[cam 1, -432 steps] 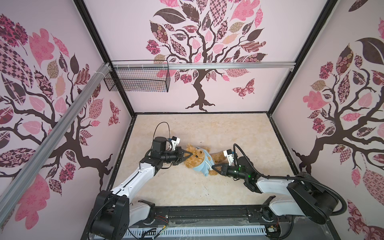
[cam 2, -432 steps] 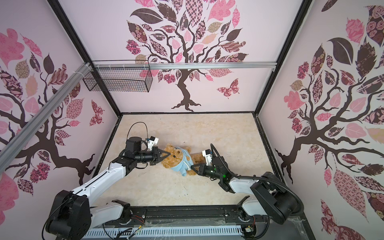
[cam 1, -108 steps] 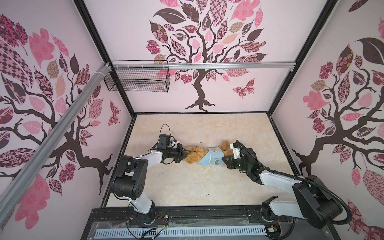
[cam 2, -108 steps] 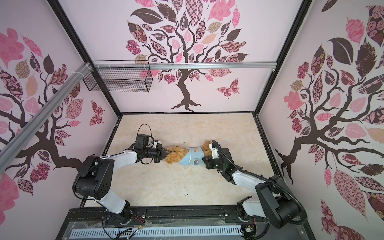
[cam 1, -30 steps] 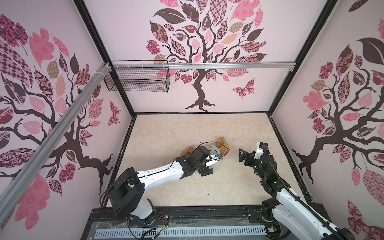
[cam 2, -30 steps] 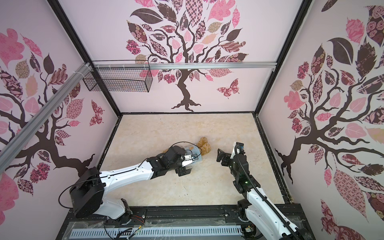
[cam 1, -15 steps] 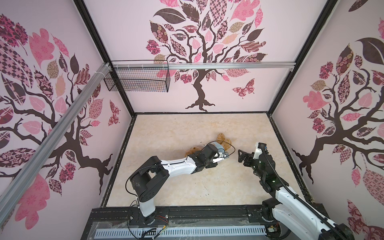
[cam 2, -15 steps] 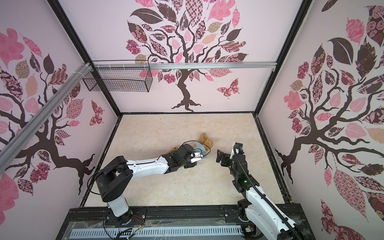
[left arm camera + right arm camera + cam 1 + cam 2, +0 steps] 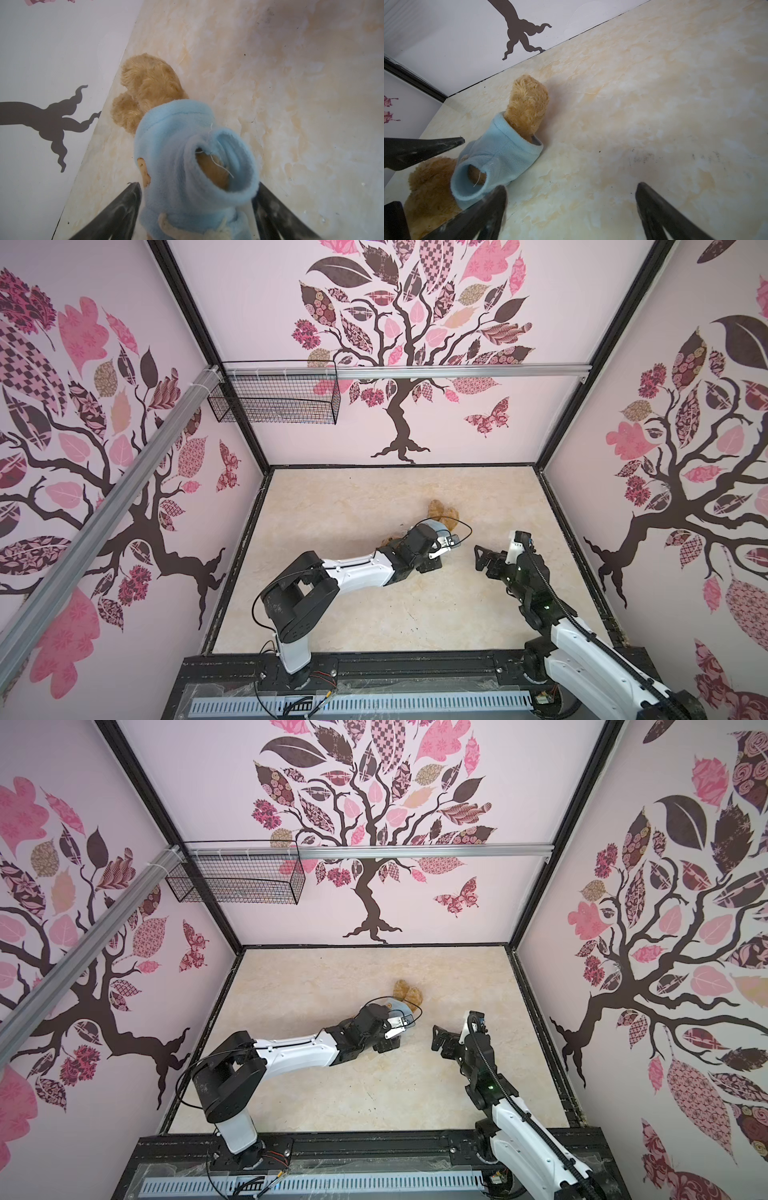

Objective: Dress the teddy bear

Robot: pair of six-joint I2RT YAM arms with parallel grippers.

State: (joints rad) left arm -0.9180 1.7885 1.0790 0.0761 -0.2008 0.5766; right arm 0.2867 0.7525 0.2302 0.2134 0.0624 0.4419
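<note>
The teddy bear [image 9: 442,512] [image 9: 409,992] lies on the floor in a light-blue shirt [image 9: 176,135] [image 9: 500,145]. Its golden-brown legs [image 9: 149,83] stick out at the far end, and its head [image 9: 429,187] is on the left. My left gripper [image 9: 428,549] [image 9: 386,1029] [image 9: 197,186] is open, with one finger on each side of the shirted torso. Brown fur shows inside a sleeve opening [image 9: 214,166]. My right gripper [image 9: 481,559] [image 9: 437,1039] [image 9: 572,186] stands open and empty just right of the bear.
A black wire basket [image 9: 274,393] hangs on the back wall at the left, under a metal rail [image 9: 457,371]. Patterned walls close in the beige floor [image 9: 374,614] on three sides. A black frame [image 9: 374,664] runs along its front edge.
Within the last few seconds my left gripper moved from the bear's head to its torso. The right arm has withdrawn from the bear and is now still.
</note>
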